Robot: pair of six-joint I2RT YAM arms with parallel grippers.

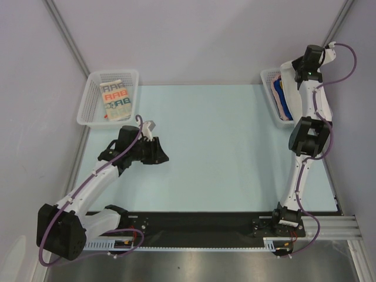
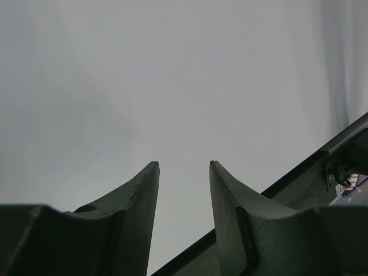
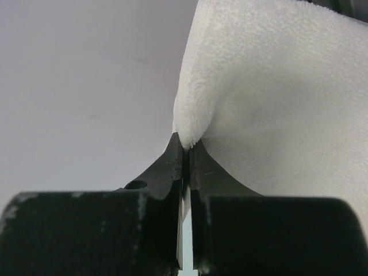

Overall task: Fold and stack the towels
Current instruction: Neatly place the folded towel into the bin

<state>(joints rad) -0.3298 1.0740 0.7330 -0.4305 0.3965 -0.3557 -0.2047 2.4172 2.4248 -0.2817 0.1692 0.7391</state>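
Step in hand, by my reading: lowering one towel into the supply basket. No towel lies on the table (image 1: 235, 153) yet, so folding has not begun.

**Right arm.** The right gripper (image 3: 185, 146) has its fingers pressed together on a fold of the white towel (image 3: 276, 98). The cloth bunches at the fingertips and fans out to the right. From above, this arm reaches over the right basket (image 1: 265, 82) at the far right corner of the table. A blue towel (image 1: 277, 88) and a pinkish towel (image 1: 285, 110) lie in that basket.

**Left arm.** The left gripper (image 2: 184, 172) has its fingers spread, with nothing between them. It hangs over the left part of the table, near the left basket (image 1: 88, 100). That basket holds the lettered towel (image 1: 114, 100), already folded.

**Next move calls for:**
- Lowering the white towel into the right basket and letting it go.

The pinch covers little cloth, so it may slip under the towel's weight.

**What each view adds.**
- The right wrist view alone shows the pinch; from above, the arm hides it.
- The top view alone shows both baskets and where each arm stands.
- The left wrist view shows mostly bare table top and the dark bar at its edge, and confirms empty jaws.
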